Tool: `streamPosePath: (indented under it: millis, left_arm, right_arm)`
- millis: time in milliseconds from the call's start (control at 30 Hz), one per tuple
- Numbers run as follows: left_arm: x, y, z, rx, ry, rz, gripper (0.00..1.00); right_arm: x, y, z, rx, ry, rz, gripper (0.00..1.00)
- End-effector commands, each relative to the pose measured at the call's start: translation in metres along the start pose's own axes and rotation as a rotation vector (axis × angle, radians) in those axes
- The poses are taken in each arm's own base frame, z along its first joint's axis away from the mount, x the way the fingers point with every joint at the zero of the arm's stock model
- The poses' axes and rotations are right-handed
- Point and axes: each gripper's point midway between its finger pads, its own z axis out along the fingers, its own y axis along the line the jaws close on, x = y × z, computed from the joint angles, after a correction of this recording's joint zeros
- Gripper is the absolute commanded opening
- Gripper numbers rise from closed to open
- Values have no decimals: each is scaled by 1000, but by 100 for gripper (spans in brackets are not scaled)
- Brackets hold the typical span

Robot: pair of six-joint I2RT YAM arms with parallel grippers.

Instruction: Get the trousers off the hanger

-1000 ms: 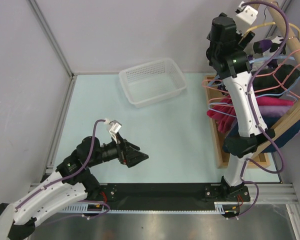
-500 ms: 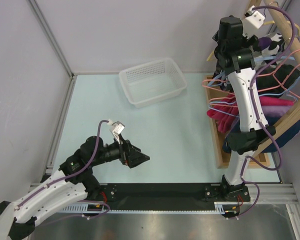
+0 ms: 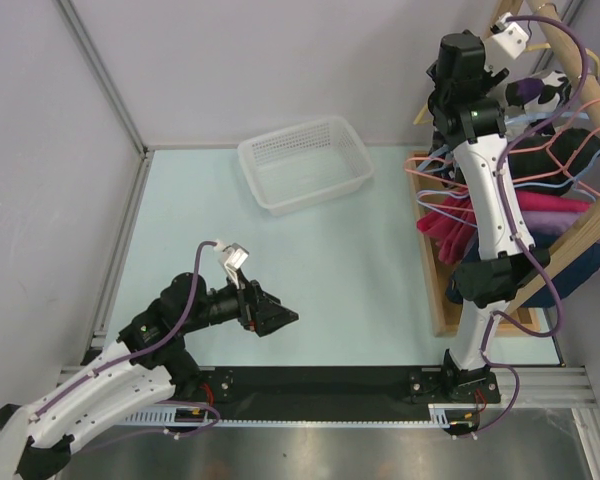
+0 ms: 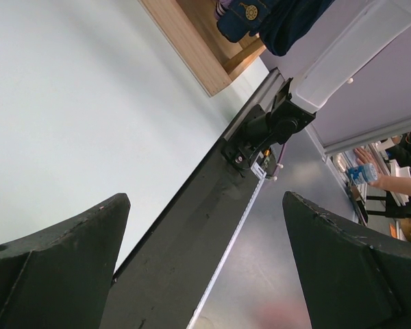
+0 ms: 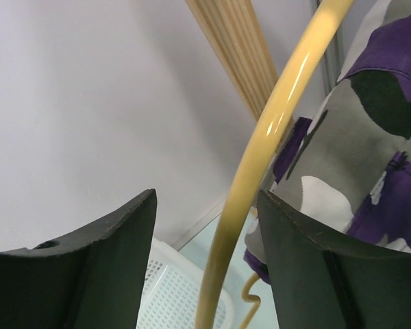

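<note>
The trousers, purple, black and white blotched cloth, hang on the yellow hanger from the wooden rail at the top right. In the right wrist view the hanger's yellow arm runs between my right gripper's open fingers, with the trousers just right of it. The jaws stand apart around the arm and do not clamp it. In the top view my right gripper is raised high at the rack. My left gripper is open and empty, well above the table at the near left.
A white mesh basket stands at the back centre of the table. The wooden rack on the right carries pink wire hangers, a pink garment and a navy garment. Walls close the left and back sides.
My right gripper has sunk a little and moved right to the hanger, most of it in the first half second. My left gripper has shifted slightly.
</note>
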Motion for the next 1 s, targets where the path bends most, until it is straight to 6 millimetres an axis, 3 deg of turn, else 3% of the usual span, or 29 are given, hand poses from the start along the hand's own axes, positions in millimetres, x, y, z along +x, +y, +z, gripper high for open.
streamPosePath:
  millis: [0, 67, 200, 533, 600, 767, 967]
  left_arm:
    - [-11, -10, -5, 28, -23, 23, 100]
    - [-11, -9, -5, 26, -25, 23, 100]
    - [-11, -9, -6, 27, -27, 23, 100]
    - [-10, -9, -8, 26, -25, 28, 100]
    - [-10, -9, -8, 25, -24, 28, 100]
    - [-12, -10, -10, 25, -34, 26, 100]
    - [-13, -12, -12, 28, -38, 23, 100]
  right_arm:
    - [-6, 10, 6, -21, -39, 81, 60]
    - [-7, 10, 8, -23, -43, 101, 58]
    - [-7, 13, 10, -44, -43, 127, 40]
    - [-12, 16, 4, -75, -54, 148, 26]
    - [-23, 19, 0, -96, -78, 163, 15]
    - [-39, 26, -11, -132, -120, 170, 3]
    - [-56, 36, -26, -166, -163, 171, 0]
